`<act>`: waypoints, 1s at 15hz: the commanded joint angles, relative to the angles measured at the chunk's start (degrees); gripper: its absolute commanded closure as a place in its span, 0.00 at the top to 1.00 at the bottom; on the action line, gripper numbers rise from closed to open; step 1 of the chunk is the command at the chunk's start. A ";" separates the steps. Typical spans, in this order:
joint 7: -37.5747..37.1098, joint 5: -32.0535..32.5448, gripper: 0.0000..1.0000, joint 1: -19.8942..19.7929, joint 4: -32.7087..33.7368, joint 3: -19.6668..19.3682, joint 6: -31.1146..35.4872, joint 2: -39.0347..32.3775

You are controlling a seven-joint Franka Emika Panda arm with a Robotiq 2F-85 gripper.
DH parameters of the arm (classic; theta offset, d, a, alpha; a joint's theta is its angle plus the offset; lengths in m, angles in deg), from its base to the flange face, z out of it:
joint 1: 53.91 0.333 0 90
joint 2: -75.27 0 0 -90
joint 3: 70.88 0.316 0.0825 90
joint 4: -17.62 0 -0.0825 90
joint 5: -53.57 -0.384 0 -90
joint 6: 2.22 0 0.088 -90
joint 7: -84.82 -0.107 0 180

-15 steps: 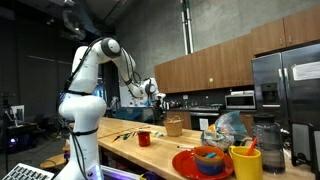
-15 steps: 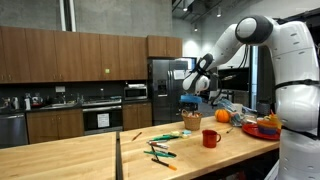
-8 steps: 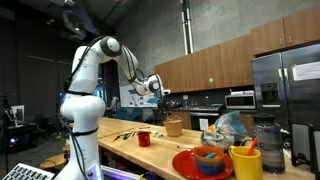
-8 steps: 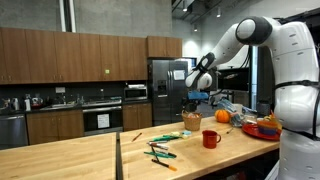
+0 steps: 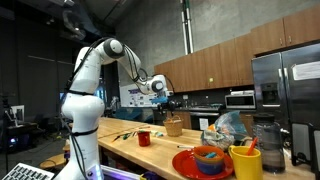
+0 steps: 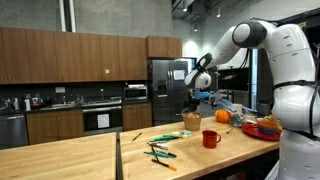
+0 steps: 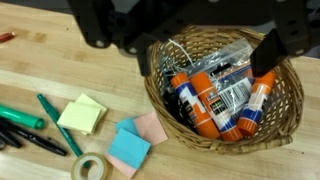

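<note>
My gripper [image 7: 205, 52] enters the wrist view from the top, open and empty, its two dark fingers [image 7: 265, 50] spread wide. It hangs above a round wicker basket [image 7: 285, 115] that holds several orange-capped glue sticks [image 7: 205, 100] and a clear plastic packet. In both exterior views the gripper [image 5: 161, 94] [image 6: 197, 84] is in the air just over the basket [image 5: 174, 126] [image 6: 191, 121], close to its rim.
On the wooden table by the basket lie yellow, pink and blue sticky notes [image 7: 82, 113], a tape roll [image 7: 90, 168] and green markers [image 7: 20, 118]. A red mug [image 6: 210, 138], a small pumpkin [image 6: 222, 115], a red plate with bowls [image 5: 205, 161] and a yellow cup [image 5: 245, 162] stand nearby.
The arm has carried the gripper sideways through the air to a spot over the basket. The jaws have stayed open and empty.
</note>
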 commanded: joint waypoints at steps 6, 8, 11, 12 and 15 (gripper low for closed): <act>8.24 0.83 1.00 -2.52 4.99 1.03 -1.53 -6.41; 8.26 1.13 1.00 -2.60 5.72 1.12 -1.66 -7.43; 8.24 1.44 1.00 -2.56 6.36 1.16 -2.08 -8.65; 7.95 1.68 1.00 -2.49 6.48 1.10 -2.10 -9.00; 7.47 1.72 0.74 -2.54 6.67 1.11 -2.17 -9.75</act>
